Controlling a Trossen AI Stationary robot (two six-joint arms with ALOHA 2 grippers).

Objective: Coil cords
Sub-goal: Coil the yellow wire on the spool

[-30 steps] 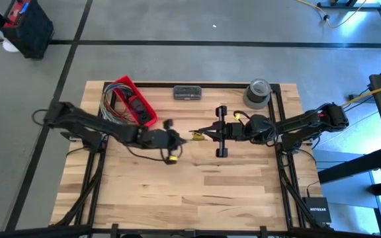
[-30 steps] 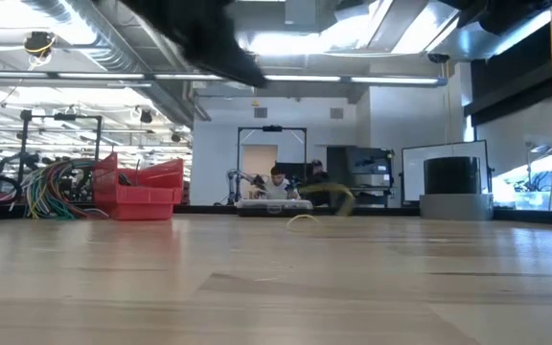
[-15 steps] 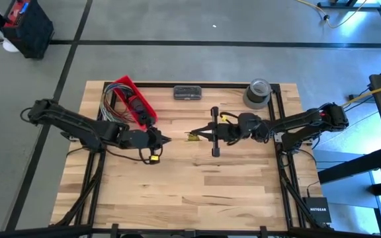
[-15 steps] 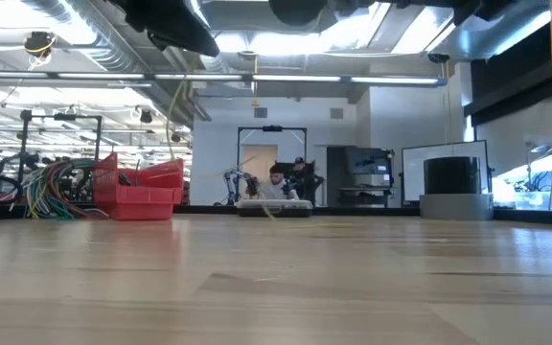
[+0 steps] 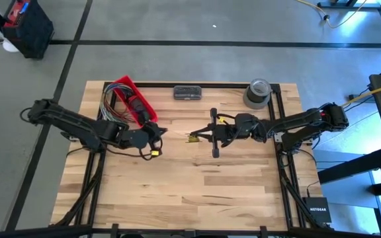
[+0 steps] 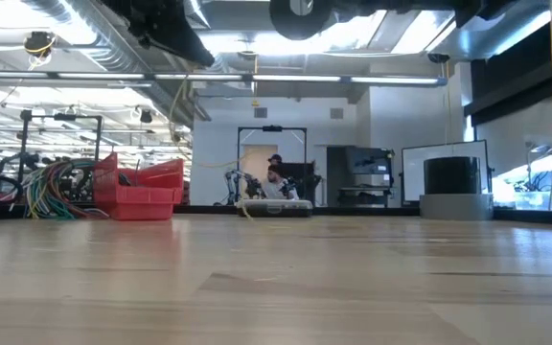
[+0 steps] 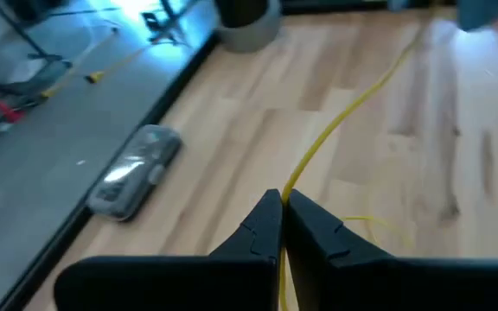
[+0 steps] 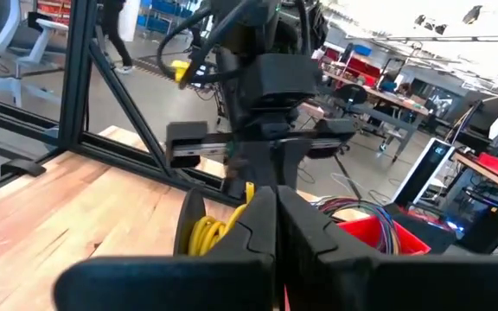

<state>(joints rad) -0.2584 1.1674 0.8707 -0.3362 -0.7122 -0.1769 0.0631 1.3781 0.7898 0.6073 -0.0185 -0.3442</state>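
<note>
Pinching the cord [image 7: 344, 108] mid-table — left claw [image 7: 282, 207] and right claw [image 8: 273, 203] both closed on it.

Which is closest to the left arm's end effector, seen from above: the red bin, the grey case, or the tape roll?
From the left end effector:
1. Red bin, beside it at the table's back left.
2. Grey case, back edge, middle.
3. Tape roll, back right corner.

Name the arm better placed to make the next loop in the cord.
Probably left: the left gripper is shut on the cord running taut away from it. The right gripper already holds the gathered coil.
</note>
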